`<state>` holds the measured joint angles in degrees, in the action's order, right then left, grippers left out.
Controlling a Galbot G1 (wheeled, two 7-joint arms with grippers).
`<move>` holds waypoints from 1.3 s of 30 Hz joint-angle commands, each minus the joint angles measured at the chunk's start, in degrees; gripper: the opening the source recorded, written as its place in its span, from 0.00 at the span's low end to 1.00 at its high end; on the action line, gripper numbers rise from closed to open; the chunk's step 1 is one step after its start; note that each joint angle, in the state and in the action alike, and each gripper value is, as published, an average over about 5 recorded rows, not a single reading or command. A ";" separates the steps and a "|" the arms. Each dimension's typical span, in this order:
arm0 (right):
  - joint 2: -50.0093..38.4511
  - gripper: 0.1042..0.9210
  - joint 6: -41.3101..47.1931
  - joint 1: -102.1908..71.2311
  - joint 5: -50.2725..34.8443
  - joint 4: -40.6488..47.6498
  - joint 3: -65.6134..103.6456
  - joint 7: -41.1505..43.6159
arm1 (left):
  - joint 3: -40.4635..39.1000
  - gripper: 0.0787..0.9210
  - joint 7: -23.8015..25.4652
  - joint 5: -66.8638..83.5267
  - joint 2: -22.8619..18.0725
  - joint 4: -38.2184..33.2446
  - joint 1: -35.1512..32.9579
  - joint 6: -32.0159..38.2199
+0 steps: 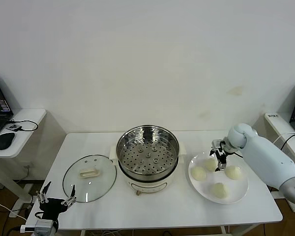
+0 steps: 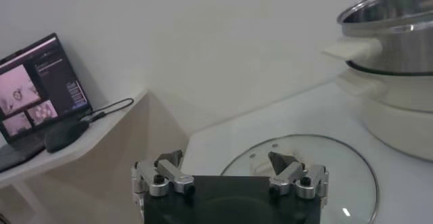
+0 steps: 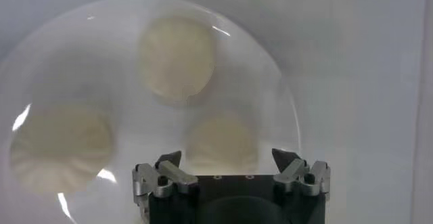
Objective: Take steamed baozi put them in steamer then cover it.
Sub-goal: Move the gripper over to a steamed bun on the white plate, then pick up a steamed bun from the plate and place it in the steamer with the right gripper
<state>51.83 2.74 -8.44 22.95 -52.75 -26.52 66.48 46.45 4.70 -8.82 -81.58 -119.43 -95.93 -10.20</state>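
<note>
Several cream-white baozi lie on a white plate (image 1: pixel 242 191) at the table's right: one (image 1: pixel 198 173) on its left, one (image 1: pixel 233 172) on its right, one (image 1: pixel 220 190) in front. Another baozi (image 1: pixel 209 164) at the back is partly hidden by my right gripper (image 1: pixel 219 161), which hangs open just above it. In the right wrist view that baozi (image 3: pixel 222 141) sits between the spread fingers of my right gripper (image 3: pixel 227 159), untouched. The steamer (image 1: pixel 147 155) stands uncovered at the centre, its perforated tray bare. The cover (image 1: pixel 89 178) lies flat to the steamer's left. My left gripper (image 1: pixel 56 200) waits open off the table's front left corner.
A side desk at the left holds a laptop (image 2: pixel 40 86) and a mouse (image 1: pixel 4 140). The cover (image 2: pixel 304 171) and the steamer's side handle (image 2: pixel 352 48) show ahead of my left gripper (image 2: pixel 227 161). Another desk edge (image 1: pixel 280 123) is behind my right arm.
</note>
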 commanded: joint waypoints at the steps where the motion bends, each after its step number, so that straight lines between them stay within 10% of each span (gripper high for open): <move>1: 0.63 0.88 0.23 0.07 0.06 1.55 -0.20 -0.62 | 0.01 0.88 0.00 -0.04 0.00 0.46 0.00 -0.02; 16: 1.00 0.57 0.71 0.08 -2.37 3.56 0.14 -0.62 | -0.41 0.88 -0.21 -0.17 -0.09 1.53 0.33 0.09; 39: -1.74 0.56 5.28 30.28 -25.33 -10.77 -17.44 4.45 | -2.40 0.88 -1.08 0.10 -0.77 0.01 0.54 0.44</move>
<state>49.81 6.95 12.57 3.48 -60.41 -38.69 70.24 44.32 3.59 -8.77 -82.17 -118.87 -95.45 -9.70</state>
